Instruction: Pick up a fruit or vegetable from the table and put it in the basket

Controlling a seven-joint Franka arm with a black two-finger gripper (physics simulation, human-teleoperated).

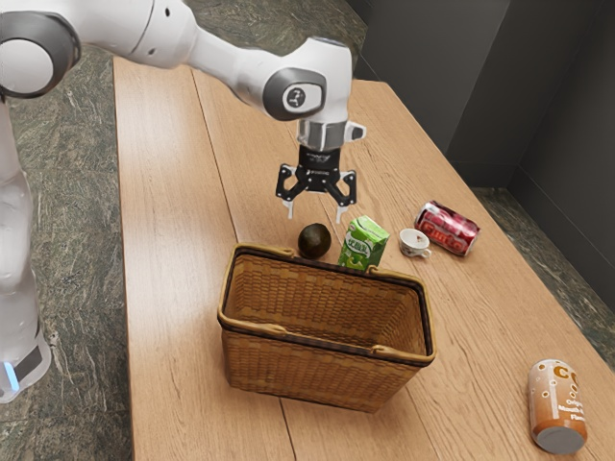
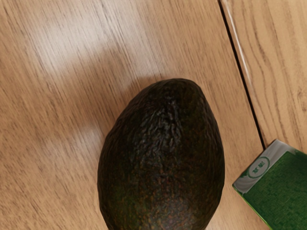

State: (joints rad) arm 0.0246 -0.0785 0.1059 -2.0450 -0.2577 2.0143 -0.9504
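- Exterior view: my gripper [image 1: 315,216] hangs above the wooden table [image 1: 163,288], fingers spread wide, holding nothing.
- The egg-shaped avocado [image 1: 314,241] lies well in from both long table edges, near the boxy green carton [image 1: 363,243] and woven basket [image 1: 307,373].
- Wrist view: its dark skin looks pebbly, wrinkled.

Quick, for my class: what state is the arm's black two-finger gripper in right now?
Black two-finger gripper: open, holding nothing, poised above the dark, rough-skinned avocado.
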